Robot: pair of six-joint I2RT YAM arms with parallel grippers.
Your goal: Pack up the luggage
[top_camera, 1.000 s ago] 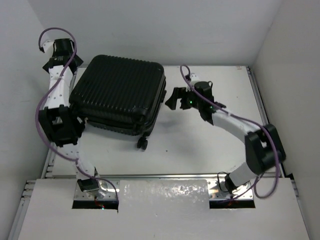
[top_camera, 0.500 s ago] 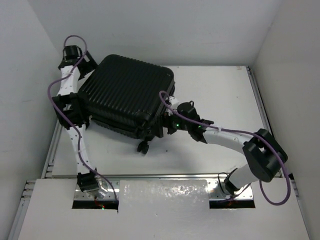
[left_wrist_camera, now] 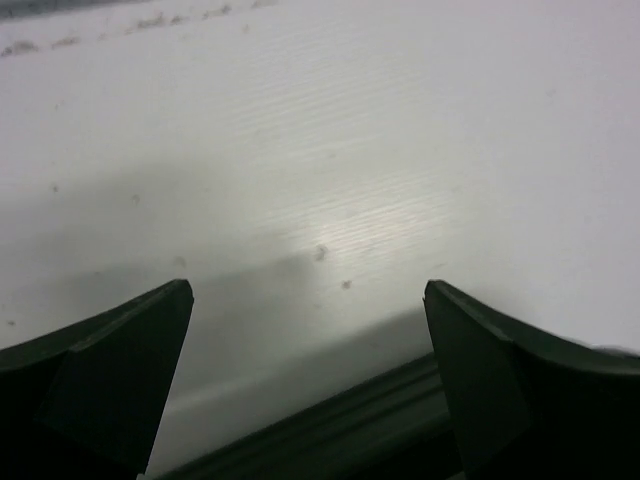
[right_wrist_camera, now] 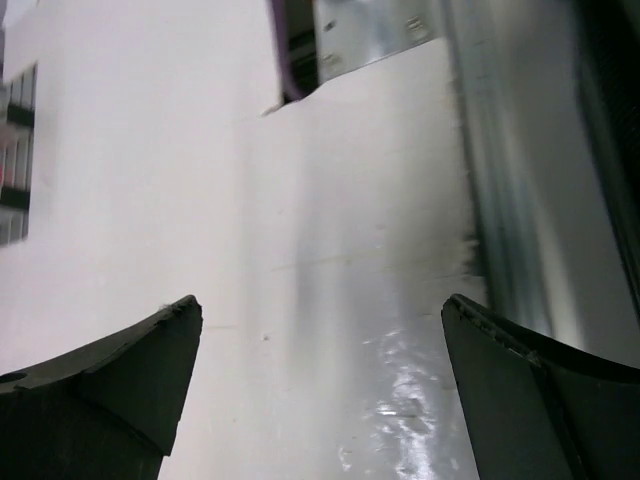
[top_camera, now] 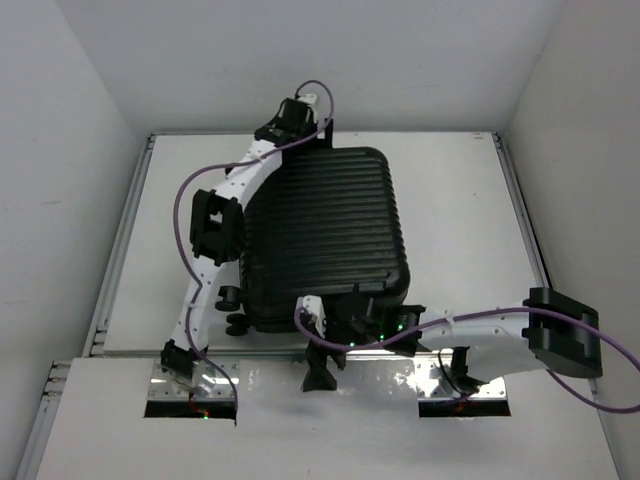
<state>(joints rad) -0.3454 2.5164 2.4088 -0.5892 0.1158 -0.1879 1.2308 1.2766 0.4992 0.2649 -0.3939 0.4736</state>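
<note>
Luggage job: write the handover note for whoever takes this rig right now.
Left end effector: open, empty, by the far edge of the large black ribbed hard-shell suitcase.
Right end effector: open, empty, off its near edge, over the white board.
Suitcase: flat and shut on the white table, caster wheels near-left.
Done: shell closed.
Left: fastening cannot be seen; check it.

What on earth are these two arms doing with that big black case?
Two robot arms flank a large black ribbed hard-shell suitcase, which lies closed and flat on the white table. The left gripper is by the case's far corner, the right gripper just off its near edge. Both are open and hold nothing.
</note>
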